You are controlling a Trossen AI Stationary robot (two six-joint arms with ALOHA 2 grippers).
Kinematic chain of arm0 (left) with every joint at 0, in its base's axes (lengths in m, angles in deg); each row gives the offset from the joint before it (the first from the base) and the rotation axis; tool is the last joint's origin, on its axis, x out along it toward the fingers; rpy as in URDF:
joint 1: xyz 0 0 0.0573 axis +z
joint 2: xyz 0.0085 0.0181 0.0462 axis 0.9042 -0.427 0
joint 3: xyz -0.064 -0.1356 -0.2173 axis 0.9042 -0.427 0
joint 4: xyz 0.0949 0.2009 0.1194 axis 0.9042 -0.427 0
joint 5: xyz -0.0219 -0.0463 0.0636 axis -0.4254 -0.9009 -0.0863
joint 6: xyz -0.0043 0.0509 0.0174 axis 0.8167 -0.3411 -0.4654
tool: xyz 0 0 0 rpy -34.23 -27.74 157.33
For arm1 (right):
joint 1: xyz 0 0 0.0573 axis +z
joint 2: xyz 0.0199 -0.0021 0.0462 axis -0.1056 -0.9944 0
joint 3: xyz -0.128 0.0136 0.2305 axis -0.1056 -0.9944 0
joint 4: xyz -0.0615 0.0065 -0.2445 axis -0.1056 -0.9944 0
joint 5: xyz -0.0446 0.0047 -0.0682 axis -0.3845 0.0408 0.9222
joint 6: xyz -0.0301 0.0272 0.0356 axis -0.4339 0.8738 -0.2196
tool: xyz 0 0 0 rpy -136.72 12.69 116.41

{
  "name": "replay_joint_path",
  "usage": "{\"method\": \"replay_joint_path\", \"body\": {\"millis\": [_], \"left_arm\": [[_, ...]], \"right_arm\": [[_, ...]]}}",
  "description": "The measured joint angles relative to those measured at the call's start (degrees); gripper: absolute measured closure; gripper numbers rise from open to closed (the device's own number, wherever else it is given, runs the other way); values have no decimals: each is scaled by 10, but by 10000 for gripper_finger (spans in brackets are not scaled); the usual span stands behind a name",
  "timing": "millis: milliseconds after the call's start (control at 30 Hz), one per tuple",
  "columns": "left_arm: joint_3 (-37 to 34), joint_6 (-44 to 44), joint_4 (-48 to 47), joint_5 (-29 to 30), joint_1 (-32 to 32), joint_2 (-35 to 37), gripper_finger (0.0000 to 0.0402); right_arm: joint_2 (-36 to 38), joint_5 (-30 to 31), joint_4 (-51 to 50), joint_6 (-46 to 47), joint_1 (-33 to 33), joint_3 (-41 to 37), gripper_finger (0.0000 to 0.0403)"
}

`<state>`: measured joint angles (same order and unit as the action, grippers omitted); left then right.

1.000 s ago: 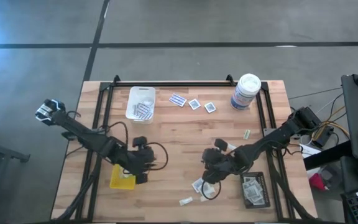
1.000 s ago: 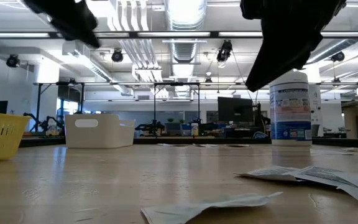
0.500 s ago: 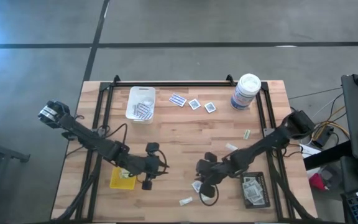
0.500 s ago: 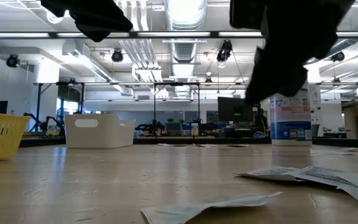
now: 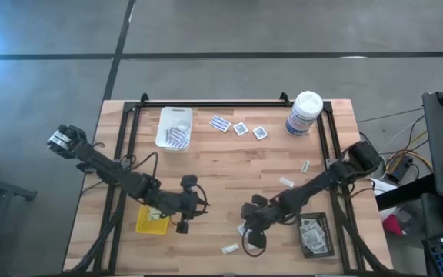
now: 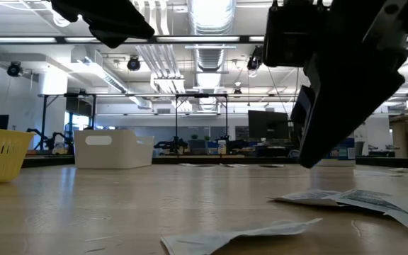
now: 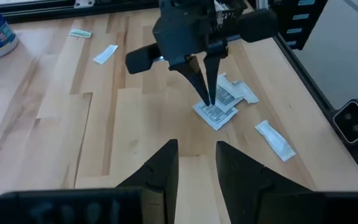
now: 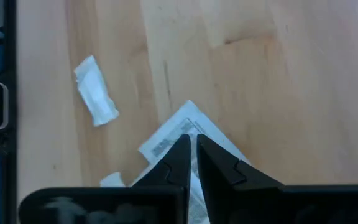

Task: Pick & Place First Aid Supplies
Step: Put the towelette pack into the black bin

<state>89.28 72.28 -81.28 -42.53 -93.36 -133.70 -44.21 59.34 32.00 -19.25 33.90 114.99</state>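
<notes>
Right pincer [image 7: 207, 102] nearly closed, tips on white packet [image 7: 216, 114] on worktop [image 7: 123, 124]; maybe pinching it, contact hidden. Left pincer [image 7: 196, 163] open, holding nothing, hangs nearby

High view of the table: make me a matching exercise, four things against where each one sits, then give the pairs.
Things:
1. white tray
2. yellow tray
3. black tray
4. canister

Places:
A. near right corner, beside the right arm
B. far right corner
C. far left part of the table, packets inside
D. near left edge, by the left end effector

Pairs: 1-C, 2-D, 3-A, 4-B
</notes>
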Motion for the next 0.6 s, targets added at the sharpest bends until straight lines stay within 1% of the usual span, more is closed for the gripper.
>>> {"method": "replay_joint_path", "body": {"millis": [133,267,400,467,600], "left_arm": [[0,-1,0,1,7,0,300],[0,-1,0,3,17,0,300],[0,-1,0,37,23,0,300],[0,-1,0,49,26,0,300],[0,-1,0,51,29,0,300]], "right_arm": [[-1,0,-1,0,-2,-11,391],[-1,-1,15,2,-2,-28,394],[-1,-10,67,3,-2,-53,394],[-1,-9,72,3,-2,-61,394],[0,2,78,4,-5,-74,394]]}}
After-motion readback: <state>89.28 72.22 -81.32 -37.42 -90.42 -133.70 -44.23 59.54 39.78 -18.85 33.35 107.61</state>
